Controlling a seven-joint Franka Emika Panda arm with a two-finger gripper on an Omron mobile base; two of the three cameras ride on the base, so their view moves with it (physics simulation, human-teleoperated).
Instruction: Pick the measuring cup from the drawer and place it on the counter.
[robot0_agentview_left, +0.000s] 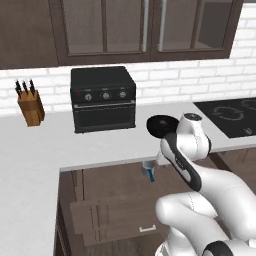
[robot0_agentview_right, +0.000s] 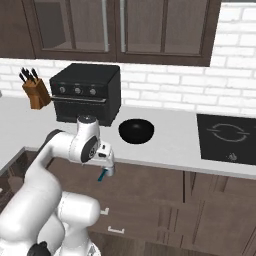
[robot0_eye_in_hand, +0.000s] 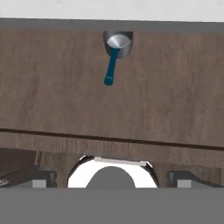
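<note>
The measuring cup (robot0_eye_in_hand: 118, 43), a small grey metal cup with a teal-blue handle, lies at the back of the open dark wooden drawer (robot0_eye_in_hand: 65, 100), just under the counter's (robot0_eye_in_hand: 109, 8) edge. From the left base it shows as the cup (robot0_agentview_left: 148, 169) below the white counter (robot0_agentview_left: 40, 150), behind the pulled-out drawer front (robot0_agentview_left: 110, 212). My gripper (robot0_eye_in_hand: 113, 177) hangs over the drawer, open, fingers wide apart with nothing between them, well short of the cup. From the right base the gripper (robot0_agentview_right: 109, 170) points down, with the teal handle (robot0_agentview_right: 101, 175) beside it.
A black oven (robot0_agentview_left: 103, 99) and a knife block (robot0_agentview_left: 31, 105) stand at the back of the counter. A black round pan (robot0_agentview_right: 136, 131) sits near the counter's front edge above the drawer. The black stovetop (robot0_agentview_right: 227, 132) lies to the right.
</note>
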